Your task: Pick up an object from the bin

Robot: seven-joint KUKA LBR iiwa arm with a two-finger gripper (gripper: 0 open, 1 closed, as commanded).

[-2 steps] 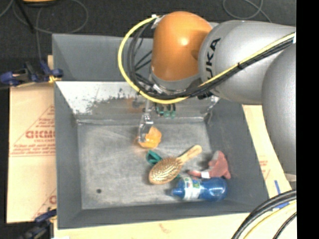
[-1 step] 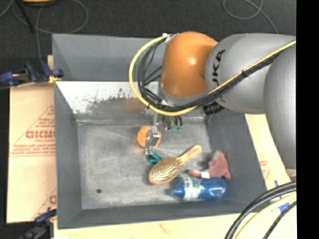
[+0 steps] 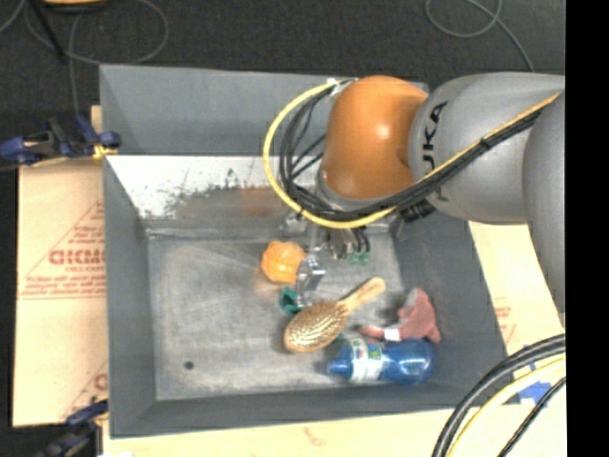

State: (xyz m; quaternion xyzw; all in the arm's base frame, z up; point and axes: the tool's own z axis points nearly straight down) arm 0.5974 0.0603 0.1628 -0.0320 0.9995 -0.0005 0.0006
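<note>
The gripper (image 3: 309,276) sits mid-frame, just right of a small orange ball (image 3: 280,262) — open or shut, I cannot tell. The ball looks light and round — it may roll, so squeeze its middle.

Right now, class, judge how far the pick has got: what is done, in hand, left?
Done: the gripper is low in the bin, beside the round orange thing, over a small green thing. In hand: nothing visibly held. Left: grasping and lifting one; the wooden brush, blue bottle and pink thing lie nearby.
</note>
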